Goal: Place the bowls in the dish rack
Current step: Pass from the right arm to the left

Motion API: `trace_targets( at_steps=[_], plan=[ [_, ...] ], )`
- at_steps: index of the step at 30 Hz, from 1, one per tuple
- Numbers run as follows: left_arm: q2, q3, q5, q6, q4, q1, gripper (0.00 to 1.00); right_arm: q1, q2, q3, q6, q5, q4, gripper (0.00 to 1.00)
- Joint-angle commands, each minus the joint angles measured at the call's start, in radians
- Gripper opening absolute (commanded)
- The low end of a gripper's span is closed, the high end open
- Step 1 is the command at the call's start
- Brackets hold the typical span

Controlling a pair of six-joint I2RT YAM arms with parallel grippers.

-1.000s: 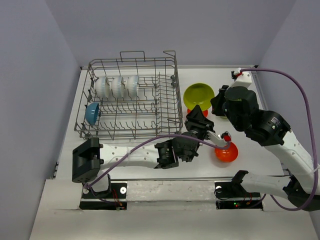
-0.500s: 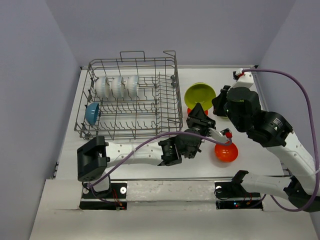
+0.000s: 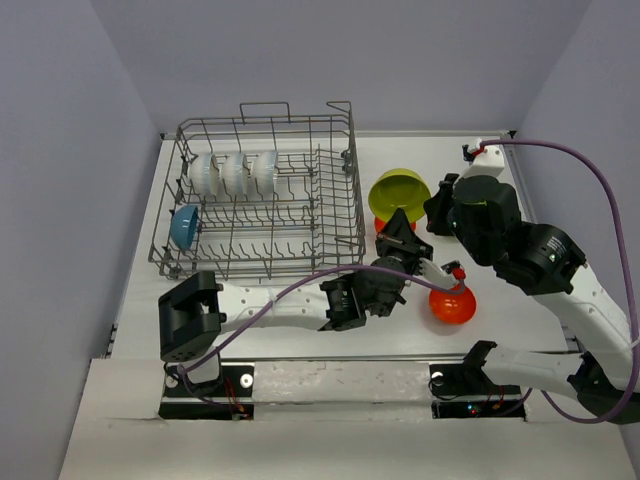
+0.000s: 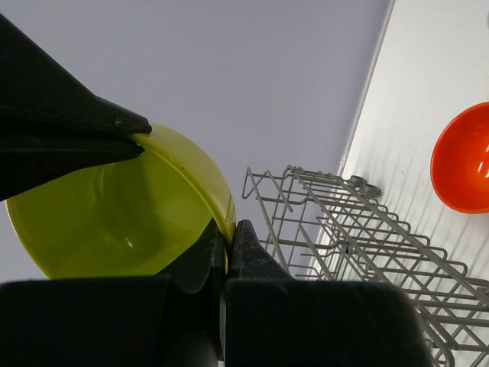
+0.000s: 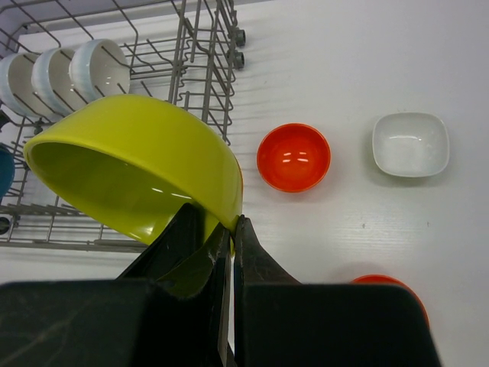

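A yellow-green bowl (image 3: 399,190) hangs tilted above the table, right of the dish rack (image 3: 258,205). My left gripper (image 3: 401,224) is shut on its rim (image 4: 227,229); the bowl fills the left part of the left wrist view (image 4: 114,218). My right gripper (image 3: 433,203) is also shut on the bowl's rim (image 5: 231,226), its bowl (image 5: 153,153) open toward the front. The rack holds three white bowls (image 3: 235,172) and a blue bowl (image 3: 184,226). An orange-red bowl (image 3: 453,305) sits at the front right, another (image 5: 293,157) under the held bowl.
A white bowl (image 5: 410,144) sits on the table beyond the orange one, hidden by my right arm in the top view. The rack's right wall (image 3: 350,190) stands close to the left of the held bowl. A purple cable (image 3: 570,150) arcs over the right side.
The yellow-green bowl has tilted slightly. My left arm has slid right and its gripper has closed in on the bowl's near rim.
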Motion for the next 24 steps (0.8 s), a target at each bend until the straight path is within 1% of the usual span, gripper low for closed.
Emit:
trace_targets(
  at_steps=[1, 24],
  plan=[
    [-0.044, 0.05, -0.03, -0.008, 0.11, 0.005, 0.0, -0.004, -0.025, 0.025, 0.028, 0.019, 0.027, 0.01],
    [-0.061, 0.041, -0.046, 0.007, 0.127, 0.005, 0.0, -0.004, -0.023, 0.016, 0.03, 0.019, 0.036, 0.01]
  ],
)
